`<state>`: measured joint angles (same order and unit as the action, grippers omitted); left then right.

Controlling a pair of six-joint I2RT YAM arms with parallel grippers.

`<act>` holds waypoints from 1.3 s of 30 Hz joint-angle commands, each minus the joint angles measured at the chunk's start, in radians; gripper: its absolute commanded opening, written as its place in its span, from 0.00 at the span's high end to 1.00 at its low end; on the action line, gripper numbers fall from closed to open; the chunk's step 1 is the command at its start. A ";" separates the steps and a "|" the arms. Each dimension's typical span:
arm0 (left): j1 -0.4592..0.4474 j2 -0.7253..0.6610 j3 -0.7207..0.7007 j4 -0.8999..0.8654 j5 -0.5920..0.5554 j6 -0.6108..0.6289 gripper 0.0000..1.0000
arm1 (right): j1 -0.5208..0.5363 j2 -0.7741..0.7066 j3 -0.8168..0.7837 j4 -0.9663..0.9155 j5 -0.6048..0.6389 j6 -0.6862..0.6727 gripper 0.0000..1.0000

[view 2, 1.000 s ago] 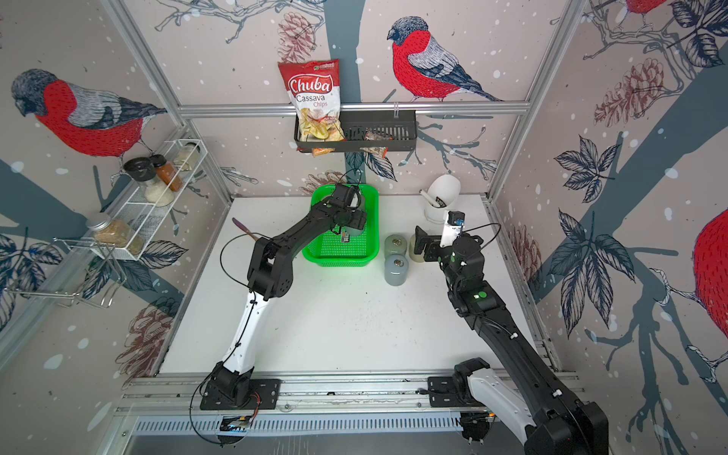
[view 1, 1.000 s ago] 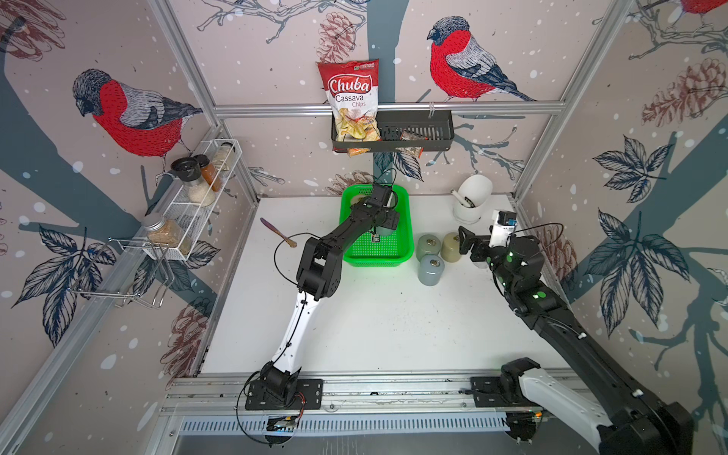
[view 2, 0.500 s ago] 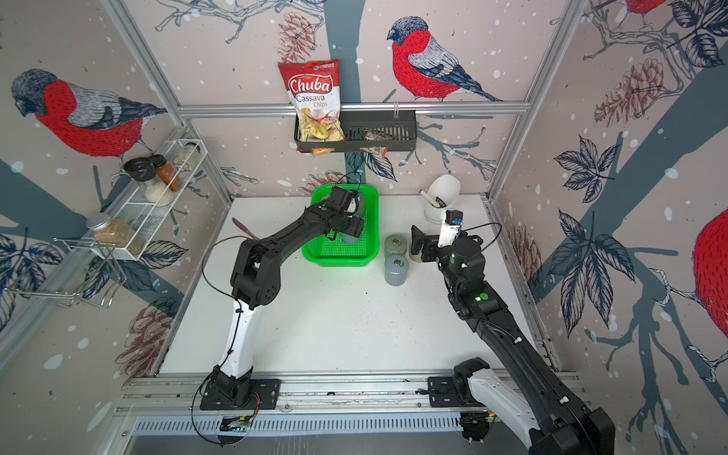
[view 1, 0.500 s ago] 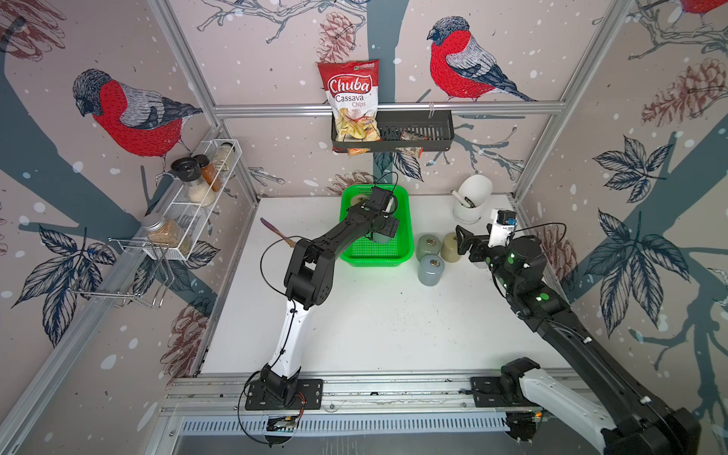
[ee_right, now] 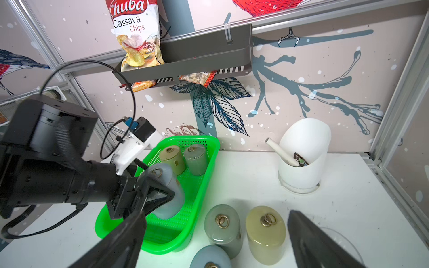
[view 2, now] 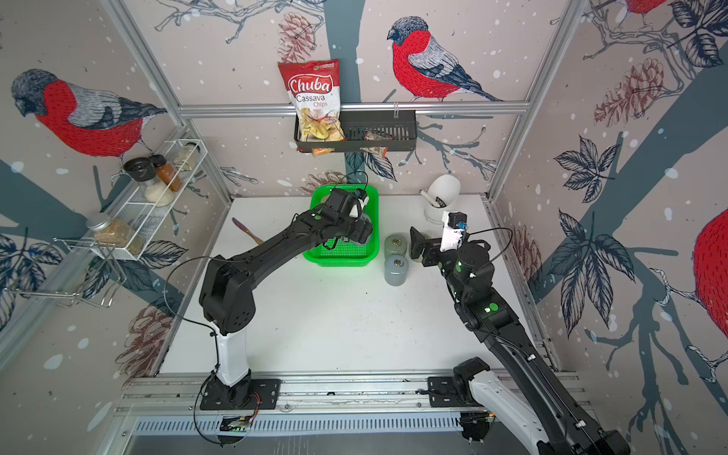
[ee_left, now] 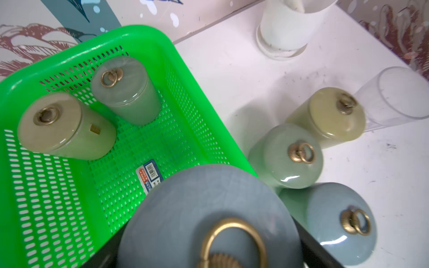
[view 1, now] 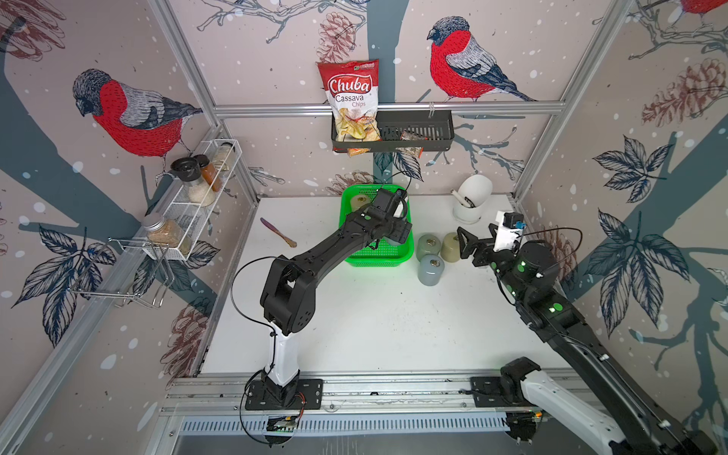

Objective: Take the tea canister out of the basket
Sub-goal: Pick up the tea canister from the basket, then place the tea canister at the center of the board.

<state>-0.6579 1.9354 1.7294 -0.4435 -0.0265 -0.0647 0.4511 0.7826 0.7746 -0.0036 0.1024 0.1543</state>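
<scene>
Left claw: pinching the blue-grey tea canister by its sides, ring lid up, body leaning a little. The right wrist view puts the canister over the mesh floor of the green basket, inside the rim. I cannot tell whether its base rests on the mesh or hangs clear.

In the basket with it: a tan canister and a grey-green canister, upright and side by side at the far end, apart from my load. A barcode sticker lies on the mesh between them and the held one.

Outside, right of the basket in both top views: three canisters in a tight cluster on the white table. They are pale green, yellow-olive and blue-grey, and the pale green one stands just beside the basket wall.

Right claw: fingers spread wide, holding nothing, centre-right of a top view, just beside the yellow-olive canister. I cannot resolve whether they touch.

Further out:
- A clear glass beside the yellow-olive canister.
- A white holder with a utensil, upper right of the table.
- A purple spatula left of the basket.
- A black rack with a chips bag, top centre.
- A wire shelf of spice jars, at left.

Hidden: in both top views my left wrist covers the held canister and much of the basket's inside. In the left wrist view my own fingers are only dark blurred edges beside the lid.
</scene>
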 commanded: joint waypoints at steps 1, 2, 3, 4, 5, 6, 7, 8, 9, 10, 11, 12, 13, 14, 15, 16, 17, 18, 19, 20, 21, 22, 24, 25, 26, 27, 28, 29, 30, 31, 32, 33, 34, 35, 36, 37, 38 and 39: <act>-0.017 -0.054 -0.012 0.112 0.014 -0.019 1.00 | 0.003 -0.013 -0.001 -0.005 0.018 0.000 0.00; -0.024 -0.066 -0.016 0.119 0.023 -0.025 1.00 | 0.002 -0.017 -0.003 -0.006 0.023 0.001 0.00; -0.033 -0.076 -0.021 0.129 0.036 -0.027 1.00 | 0.003 -0.020 -0.005 -0.006 0.025 0.000 0.00; -0.041 -0.081 -0.022 0.135 0.053 -0.029 1.00 | 0.003 -0.023 -0.006 -0.006 0.030 0.001 0.00; -0.052 -0.084 -0.020 0.134 0.066 -0.028 1.00 | 0.003 -0.027 -0.005 -0.006 0.035 0.003 0.00; -0.065 -0.082 -0.012 0.127 0.069 -0.026 1.00 | 0.004 -0.034 -0.004 -0.009 0.045 0.008 0.00; -0.076 -0.081 -0.010 0.122 0.072 -0.024 1.00 | 0.004 -0.037 -0.002 -0.012 0.051 0.010 0.00; -0.086 -0.079 -0.008 0.121 0.079 -0.019 1.00 | 0.004 -0.041 0.000 -0.015 0.054 0.011 0.00; -0.095 -0.078 -0.010 0.125 0.084 -0.018 1.00 | 0.004 -0.044 0.001 -0.018 0.054 0.010 0.00; -0.105 -0.075 -0.011 0.130 0.088 -0.018 1.00 | 0.004 -0.045 0.002 -0.022 0.056 0.008 0.00; -0.114 -0.070 -0.011 0.136 0.100 -0.016 1.00 | 0.004 -0.047 0.004 -0.026 0.060 0.005 0.00; -0.125 -0.063 -0.011 0.140 0.106 -0.014 1.00 | 0.004 -0.048 0.005 -0.030 0.066 0.004 0.00; -0.135 -0.057 -0.010 0.145 0.109 -0.013 1.00 | 0.003 -0.049 0.004 -0.033 0.070 0.001 0.00; -0.147 -0.051 -0.011 0.152 0.116 -0.009 1.00 | 0.004 -0.051 0.003 -0.033 0.077 -0.002 0.00; -0.160 -0.044 -0.010 0.161 0.119 -0.008 1.00 | 0.004 -0.052 0.000 -0.033 0.082 -0.004 0.00; -0.170 -0.037 -0.011 0.169 0.118 -0.010 1.00 | 0.004 -0.054 -0.002 -0.033 0.087 -0.006 0.00; -0.181 -0.031 -0.013 0.182 0.126 -0.014 1.00 | 0.004 -0.055 -0.003 -0.033 0.091 -0.007 0.00; -0.196 -0.027 -0.020 0.199 0.133 -0.026 1.00 | 0.004 -0.057 -0.007 -0.032 0.094 -0.007 0.00; -0.210 -0.024 -0.030 0.226 0.140 -0.035 1.00 | 0.004 -0.058 -0.008 -0.028 0.100 -0.006 0.00; -0.228 -0.019 -0.044 0.257 0.148 -0.039 1.00 | 0.004 -0.062 -0.013 -0.022 0.104 -0.003 0.00; -0.245 -0.010 -0.048 0.284 0.144 -0.043 1.00 | 0.004 -0.068 -0.020 -0.013 0.107 0.001 0.00; -0.260 0.002 -0.046 0.298 0.133 -0.046 1.00 | 0.004 -0.076 -0.026 -0.004 0.109 0.003 0.00; -0.283 0.039 -0.021 0.302 0.130 -0.050 1.00 | 0.004 -0.090 -0.035 0.008 0.108 0.007 0.00; -0.289 0.056 -0.007 0.300 0.130 -0.053 1.00 | 0.004 -0.091 -0.034 0.006 0.110 0.004 0.00; -0.297 0.076 0.009 0.295 0.132 -0.053 1.00 | 0.003 -0.092 -0.032 0.001 0.111 0.002 0.00; -0.305 0.093 0.029 0.288 0.130 -0.052 1.00 | 0.004 -0.091 -0.030 -0.005 0.113 0.000 0.00; -0.312 0.117 0.053 0.276 0.126 -0.050 1.00 | 0.004 -0.093 -0.030 -0.007 0.118 -0.002 0.00; -0.321 0.139 0.080 0.257 0.113 -0.047 1.00 | 0.004 -0.096 -0.031 -0.006 0.124 -0.005 0.00; -0.327 0.157 0.100 0.243 0.096 -0.046 1.00 | 0.004 -0.098 -0.035 -0.004 0.128 -0.004 0.00; -0.332 0.177 0.120 0.232 0.087 -0.045 1.00 | 0.003 -0.103 -0.041 0.002 0.130 -0.004 0.00; -0.335 0.193 0.131 0.227 0.086 -0.047 1.00 | 0.004 -0.112 -0.051 0.012 0.132 -0.003 0.00; -0.336 0.204 0.137 0.227 0.088 -0.049 1.00 | 0.004 -0.118 -0.060 0.021 0.133 -0.001 0.00; -0.338 0.214 0.141 0.231 0.088 -0.053 1.00 | 0.004 -0.126 -0.068 0.031 0.132 0.001 0.00; -0.340 0.221 0.141 0.237 0.088 -0.054 1.00 | 0.003 -0.129 -0.077 0.038 0.133 0.001 0.00; -0.341 0.231 0.143 0.241 0.086 -0.054 1.00 | 0.003 -0.132 -0.080 0.039 0.135 0.000 0.00; -0.343 0.238 0.147 0.244 0.084 -0.056 1.00 | 0.002 -0.132 -0.083 0.040 0.137 0.000 0.00; -0.343 0.247 0.152 0.246 0.086 -0.055 1.00 | 0.003 -0.133 -0.086 0.042 0.137 -0.001 0.00; -0.345 0.257 0.160 0.244 0.084 -0.056 1.00 | 0.003 -0.134 -0.087 0.044 0.138 -0.003 0.00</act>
<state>-0.9993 2.1822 1.8648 -0.2764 0.0704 -0.1154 0.4545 0.6529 0.6922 -0.0078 0.2268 0.1551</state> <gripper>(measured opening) 0.844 0.996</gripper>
